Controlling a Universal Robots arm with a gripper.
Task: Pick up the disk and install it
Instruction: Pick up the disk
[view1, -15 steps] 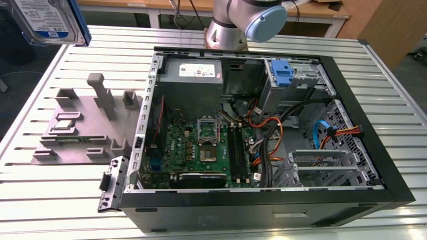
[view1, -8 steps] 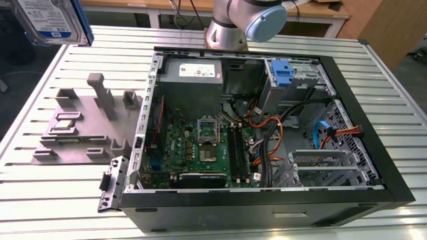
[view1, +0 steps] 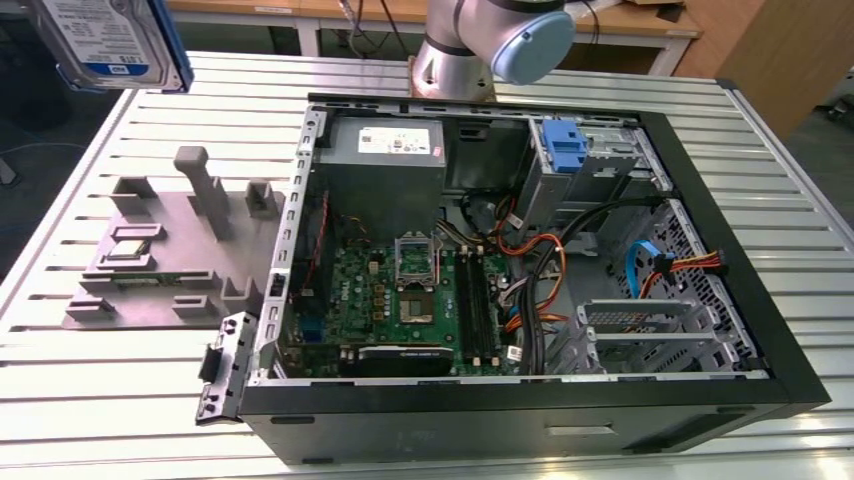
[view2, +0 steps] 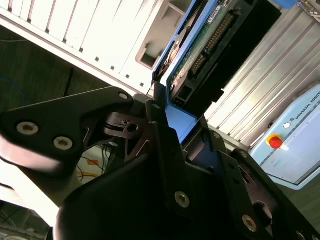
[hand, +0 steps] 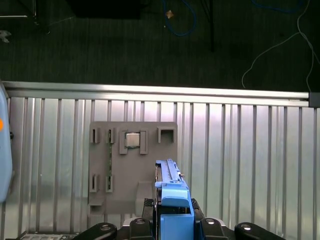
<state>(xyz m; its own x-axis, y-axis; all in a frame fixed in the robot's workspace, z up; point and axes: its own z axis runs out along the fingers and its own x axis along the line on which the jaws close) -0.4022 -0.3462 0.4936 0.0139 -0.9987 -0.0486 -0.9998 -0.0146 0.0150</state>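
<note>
The pincer (hand: 174, 222) grips the disk (hand: 172, 197) by its blue rails. Held above the counter's (view1: 134, 400) corner, the disk is partly cropped.

Bright overhead light, glare on the slatted table (view1: 120, 400).

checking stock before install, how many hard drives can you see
1: the disk, held in the pincer above the table; the case's cage may hide more.
</note>
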